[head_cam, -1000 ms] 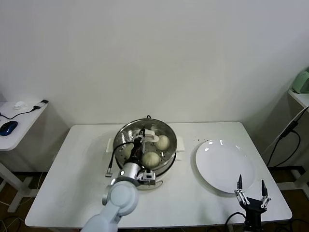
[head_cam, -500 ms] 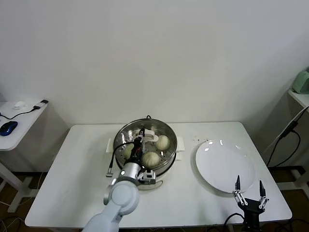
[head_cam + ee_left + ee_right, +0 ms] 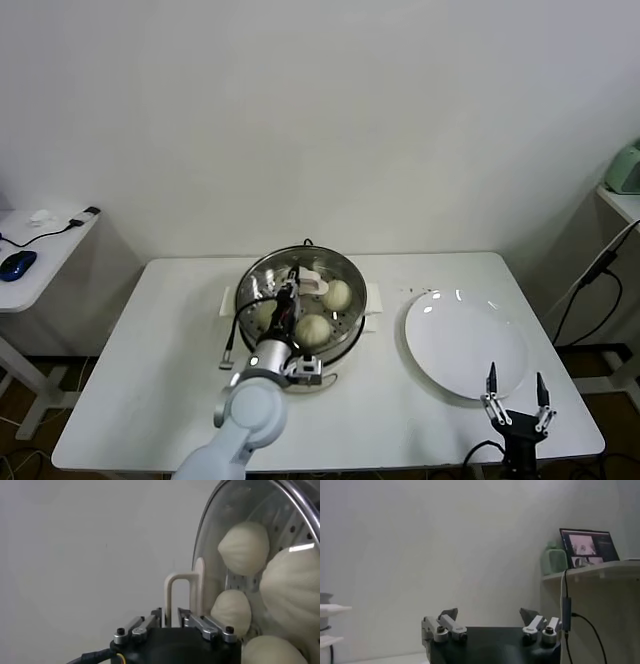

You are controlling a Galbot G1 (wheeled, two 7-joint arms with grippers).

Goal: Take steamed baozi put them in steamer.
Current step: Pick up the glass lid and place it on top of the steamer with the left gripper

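Baozi (image 3: 312, 328) sit dome-up, round with no long axis, on the perforated tray inside the steamer (image 3: 352, 277) at counter (image 3: 150, 370) centre. Left gripper (image 3: 171, 620) is opening its fingers around the glass lid's (image 3: 240, 510) white handle (image 3: 181, 592) above the steamer. Right gripper (image 3: 516, 398) waits by the plate (image 3: 462, 340), fingers spread, holding nothing.

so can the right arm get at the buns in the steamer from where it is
Probably not easily. The right gripper sits open at the table's near right edge, on the near side of the plate, while the left gripper is letting go of the glass lid over the steamer and its buns.
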